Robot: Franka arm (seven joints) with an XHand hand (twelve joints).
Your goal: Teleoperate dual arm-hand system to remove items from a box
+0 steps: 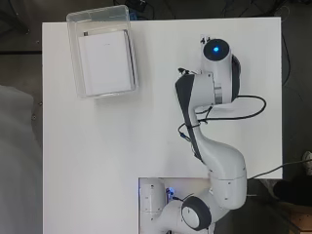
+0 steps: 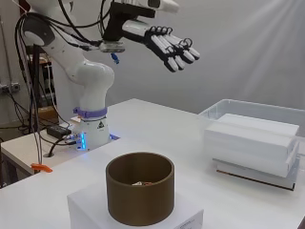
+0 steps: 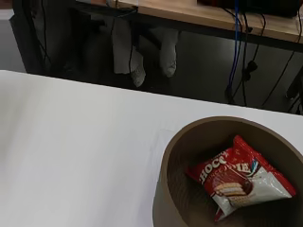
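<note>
A brown round cardboard box [image 2: 139,193] stands on a white block [image 2: 83,206] at the near side of the table. In the wrist view the box's rim [image 3: 176,146] shows with a red and white snack packet [image 3: 239,177] lying inside; the side view shows only a sliver of that packet [image 2: 141,183]. My hand [image 2: 167,45] hangs high above the table, well up and behind the brown box, fingers straight and spread, holding nothing. The overhead view does not show the brown box.
A clear plastic tub [image 1: 73,48] sits at the table's far left corner, holding stacked flat white boxes [image 1: 105,61]. The tub [image 2: 248,107] and the white boxes [image 2: 250,140] stand at the right in the side view. Cables trail beside the arm's base [image 2: 90,133].
</note>
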